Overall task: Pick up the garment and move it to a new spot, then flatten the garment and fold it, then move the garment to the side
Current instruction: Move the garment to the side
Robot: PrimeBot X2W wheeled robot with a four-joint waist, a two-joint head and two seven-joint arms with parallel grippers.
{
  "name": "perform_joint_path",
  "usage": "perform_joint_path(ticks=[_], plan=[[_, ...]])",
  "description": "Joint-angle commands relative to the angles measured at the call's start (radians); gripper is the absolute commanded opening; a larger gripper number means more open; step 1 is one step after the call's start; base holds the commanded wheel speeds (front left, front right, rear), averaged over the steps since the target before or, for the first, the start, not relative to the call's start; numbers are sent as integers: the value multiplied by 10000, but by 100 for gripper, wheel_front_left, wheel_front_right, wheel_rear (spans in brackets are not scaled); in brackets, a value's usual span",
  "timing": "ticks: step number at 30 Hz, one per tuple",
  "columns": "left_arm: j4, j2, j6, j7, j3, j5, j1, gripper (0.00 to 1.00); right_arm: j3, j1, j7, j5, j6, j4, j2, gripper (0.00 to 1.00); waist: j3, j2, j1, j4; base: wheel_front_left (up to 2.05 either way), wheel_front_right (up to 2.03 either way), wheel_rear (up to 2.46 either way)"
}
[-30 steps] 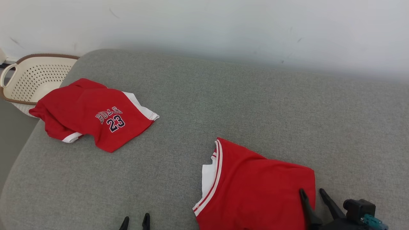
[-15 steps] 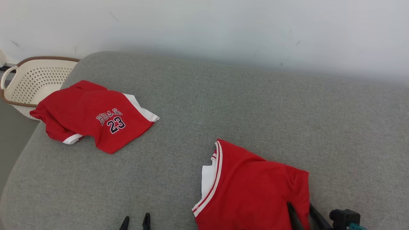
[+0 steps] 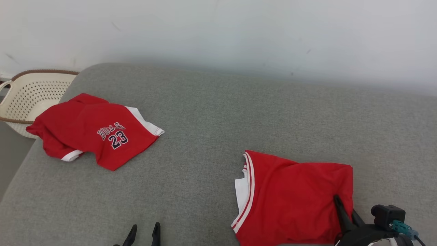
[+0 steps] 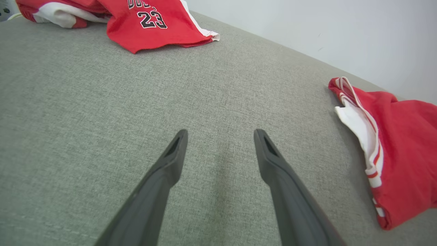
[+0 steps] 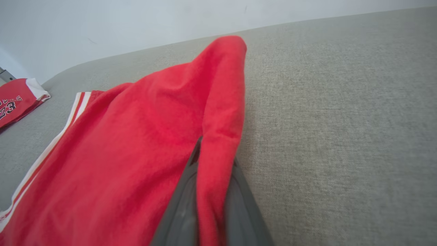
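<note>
Right gripper (image 3: pixel 344 213) had closed within the last second. Its fingers, previously spread astride the right edge of the red striped-trim garment (image 3: pixel 293 198), were now drawn almost together with a ridge of red cloth pinched between them. This was clearest in the right wrist view, where the fabric stood up in a fold between the two dark fingers. Garment lay at the near right of the grey upholstered cushion (image 3: pixel 205 112), mostly flat, white-and-red trim facing left, right edge bunched and tented at the grip. Head camera had shifted meanwhile, but the striped-trim garment had itself moved to the right. Left gripper (image 3: pixel 145 230) was at near left, jaws spread wide and empty over bare cushion, well apart from both garments. Second red piece, the Bulls 23 shorts (image 3: pixel 92 133), lay at far left, overlapping the edge of the cream laundry basket (image 3: pixel 30 95) in the head view. Judgement: the grasp for the pick-up step appeared made; move to a new spot just begun, towards the right, flattening and folding all ahead. Only one edge was held, so the cloth would likely hang and open out when raised. Risk: the thin fold slipping from the pinch.
</note>
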Motion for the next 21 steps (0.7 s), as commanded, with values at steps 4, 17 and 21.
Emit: perform_joint_path(ticks=[4, 17, 21], plan=[[-387, 11, 81, -11, 29, 484, 88, 100, -388, -92, -5, -326, 0, 150, -19, 0, -308, 0, 0, -735, 0, 0, 0], [-983, 8, 277, -11, -63, 1641, -153, 100, -563, -244, -5, -496, 1, 261, 210, 0, -216, 0, 0, -3022, 0, 0, 0], [-1180, 12, 348, -11, -92, 2026, -206, 100, -487, -324, -5, -476, 1, 248, 289, 0, -91, 0, 0, -3702, 0, 0, 0]])
